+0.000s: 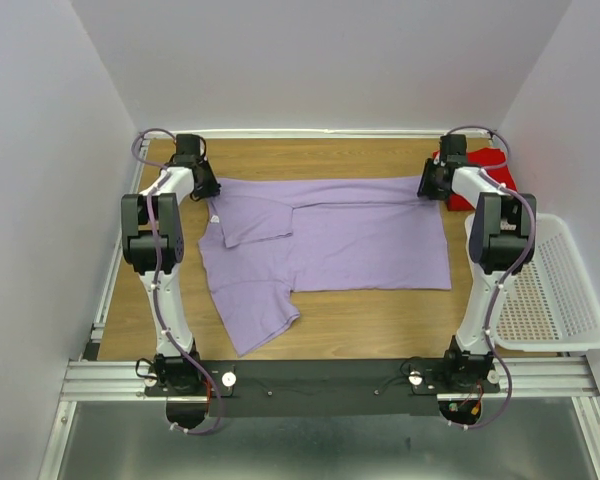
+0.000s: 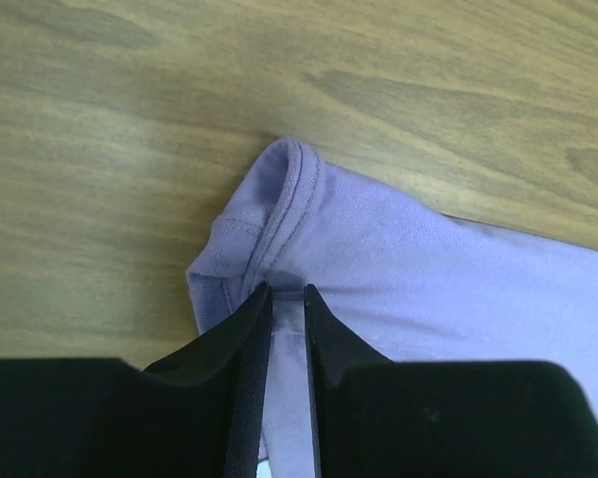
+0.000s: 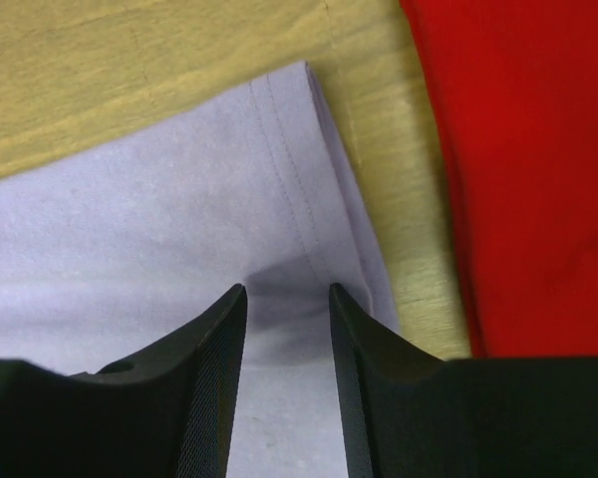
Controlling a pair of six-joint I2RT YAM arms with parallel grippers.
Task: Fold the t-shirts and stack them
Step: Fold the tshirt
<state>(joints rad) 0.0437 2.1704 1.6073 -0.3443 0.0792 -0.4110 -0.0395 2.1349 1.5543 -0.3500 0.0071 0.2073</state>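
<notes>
White-and-black arms, purple cables

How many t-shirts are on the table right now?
2. The lavender t-shirt lies spread across the middle of the table. The red t-shirt sits at the far right corner, partly hidden by the right arm. No others show.

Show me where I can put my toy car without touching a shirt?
The biggest bare bit of table lies between the purple shirt and the black bar. A thinner strip runs behind the shirt, between the left gripper and right gripper. It is crowded in the far right corner, by the red shirt.
</notes>
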